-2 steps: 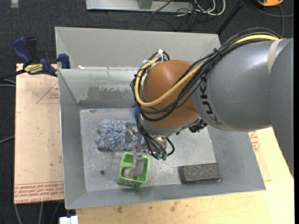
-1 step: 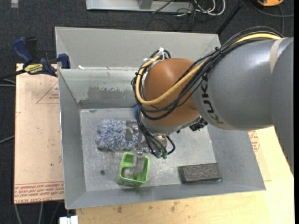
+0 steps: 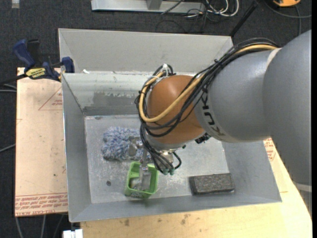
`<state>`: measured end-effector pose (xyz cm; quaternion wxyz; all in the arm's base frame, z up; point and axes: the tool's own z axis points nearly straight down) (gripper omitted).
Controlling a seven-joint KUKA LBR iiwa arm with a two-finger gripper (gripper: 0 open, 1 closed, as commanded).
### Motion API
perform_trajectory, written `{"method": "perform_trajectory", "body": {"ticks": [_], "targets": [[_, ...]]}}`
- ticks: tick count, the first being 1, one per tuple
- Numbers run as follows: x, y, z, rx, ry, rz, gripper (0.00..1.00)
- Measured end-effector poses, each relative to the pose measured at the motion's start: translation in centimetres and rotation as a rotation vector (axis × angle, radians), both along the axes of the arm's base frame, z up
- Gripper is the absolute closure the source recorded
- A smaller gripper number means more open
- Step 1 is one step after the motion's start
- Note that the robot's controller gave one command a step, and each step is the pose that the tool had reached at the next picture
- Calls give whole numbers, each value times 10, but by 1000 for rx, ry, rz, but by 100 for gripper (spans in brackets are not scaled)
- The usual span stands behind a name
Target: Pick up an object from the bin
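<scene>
My gripper (image 3: 144,175) hangs low over the front middle of the bin, its metal fingers reaching down into a small green open-sided box or frame (image 3: 132,181) that lies on the floor near the front wall. Whether the fingers press on the green frame I cannot make out. Just behind and left of it lies a blue-grey knitted cloth lump (image 3: 115,142). A dark grey rectangular block (image 3: 211,183), like a sponge or stone, lies flat to the right of the gripper near the front wall.
The arm with its orange dome and looped cables covers the bin's middle and right back. Bare bin floor shows at the left and front left. The bin's sloped walls rise close on all sides.
</scene>
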<state>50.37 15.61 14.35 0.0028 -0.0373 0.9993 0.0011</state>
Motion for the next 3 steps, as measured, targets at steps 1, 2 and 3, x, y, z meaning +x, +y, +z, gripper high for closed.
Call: {"method": "perform_trajectory", "body": {"ticks": [1, 2, 3], "targets": [[11, -8, -55, 0, -2, 142, 100], [11, -8, -55, 0, -2, 142, 100], [13, -25, 133, -1, -5, 177, 100]]}}
